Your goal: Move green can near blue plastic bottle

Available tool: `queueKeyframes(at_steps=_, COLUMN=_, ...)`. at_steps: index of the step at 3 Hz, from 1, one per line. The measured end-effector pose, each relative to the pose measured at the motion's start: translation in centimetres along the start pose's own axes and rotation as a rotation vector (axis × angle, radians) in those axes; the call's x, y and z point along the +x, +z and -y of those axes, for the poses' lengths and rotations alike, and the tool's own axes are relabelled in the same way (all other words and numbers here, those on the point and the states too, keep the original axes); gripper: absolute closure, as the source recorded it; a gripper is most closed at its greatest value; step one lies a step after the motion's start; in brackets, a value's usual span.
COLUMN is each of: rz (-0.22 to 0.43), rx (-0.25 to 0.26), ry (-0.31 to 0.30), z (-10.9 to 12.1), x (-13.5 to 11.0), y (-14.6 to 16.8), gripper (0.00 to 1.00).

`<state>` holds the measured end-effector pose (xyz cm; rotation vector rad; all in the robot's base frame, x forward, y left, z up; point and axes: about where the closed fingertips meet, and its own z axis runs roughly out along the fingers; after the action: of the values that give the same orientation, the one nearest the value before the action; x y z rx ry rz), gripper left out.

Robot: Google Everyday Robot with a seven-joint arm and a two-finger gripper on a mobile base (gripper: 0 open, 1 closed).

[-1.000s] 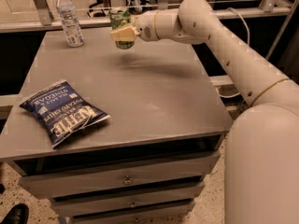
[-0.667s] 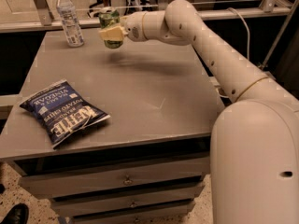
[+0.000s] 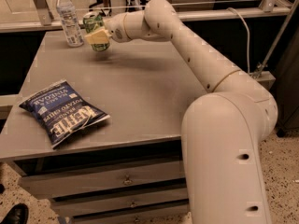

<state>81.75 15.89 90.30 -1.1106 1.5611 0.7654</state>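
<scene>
- blue plastic bottle (image 3: 68, 17): clear, white-capped, standing upright at the table's (image 3: 140, 92) far corner.
- green can (image 3: 93, 24): silver-topped, roughly upright, clasped in the gripper (image 3: 96, 36), near the bottle, apparently lifted.

From my seat, the gripper (image 3: 96, 35) sits over the tabletop's (image 3: 140, 87) far left, just beside the blue plastic bottle (image 3: 68, 20), with its jaws clamped on the green can (image 3: 95, 21). The near jaw covers the can's middle, and the far one is hidden behind it. I can't read the can's markings or the bottle's label. The arm (image 3: 196, 59) runs off the bottom edge, as do the lowest drawer (image 3: 126, 204) and a dark shoe (image 3: 14, 213).
</scene>
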Motion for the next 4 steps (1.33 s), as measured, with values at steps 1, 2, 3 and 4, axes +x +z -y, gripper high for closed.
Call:
queueKeyframes(at_steps=1, rz=-0.03, rx=-0.012, ry=-0.007, z=-0.3, x=0.7, y=1.7, gripper=1.0)
queueKeyframes(at_steps=2, rz=-0.027, rx=0.002, ry=-0.012, z=0.3, x=0.7, y=2.4, gripper=1.0)
queueKeyframes(at_steps=3, rz=-0.016, rx=0.022, ry=-0.017, z=1.3, x=0.5, y=2.7, gripper=1.0)
queueKeyframes(at_steps=4, rz=-0.006, rx=0.028, ry=-0.016, z=1.7, x=0.4, y=3.0, gripper=1.0)
